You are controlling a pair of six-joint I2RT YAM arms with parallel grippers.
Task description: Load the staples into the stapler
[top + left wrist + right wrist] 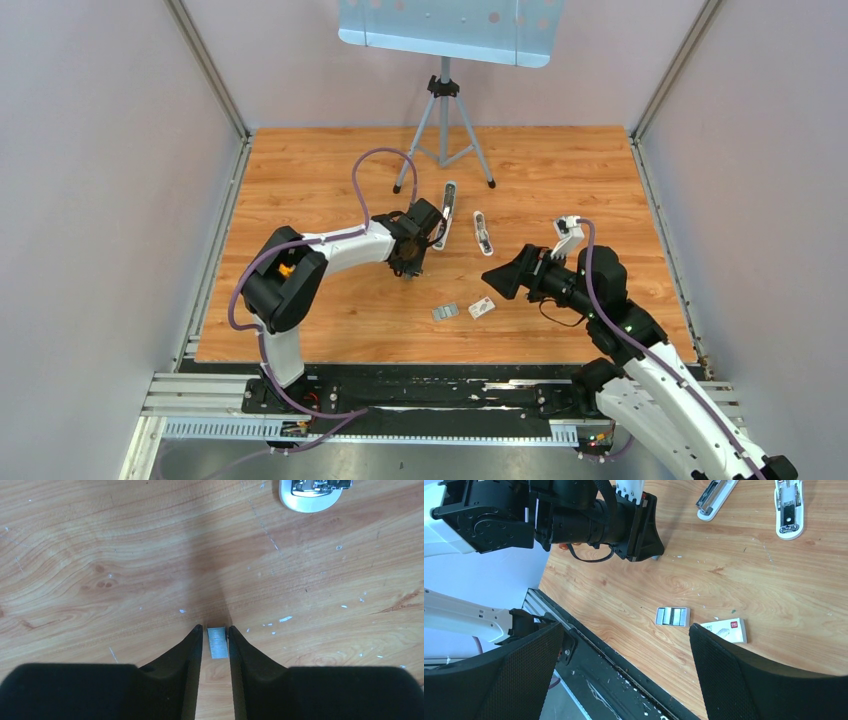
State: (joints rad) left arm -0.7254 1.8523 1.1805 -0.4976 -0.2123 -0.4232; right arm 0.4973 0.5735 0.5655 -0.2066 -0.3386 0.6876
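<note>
At about eight o'clock from the table's centre, the left gripper (408, 262) hangs low over the wooden table (300, 170), its fingers (192, 645) pinching a small grey strip of the staples (217, 642) just above the boards, a hold that looks meant to carry the strip to the magazine. Only the left wrist view shows that strip clearly; from overhead the gripper body hides it entirely. Just beside that gripper, toward one o'clock, lies one long half of the stapler (445, 213), splayed open so its channel faces up, presumably to receive the load; the wrist view catches only its rounded whitish tip (310, 495) at the top edge. A second slim piece (483, 233), apparently the other hinged half, lies near it toward three o'clock, though whether the two halves are joined cannot be told. Near six o'clock, a further grey block of staples (672, 616) rests flat beside the small white carton (730, 630), with a reddish mark that the overhead view barely resolves. At about four o'clock the right gripper (503, 282) hovers well above these, its fingers (744, 680) spread wide and holding nothing, seemingly waiting clear of the left arm's path. The right wrist and overhead views each show both stapler pieces and the spare strip together.
</note>
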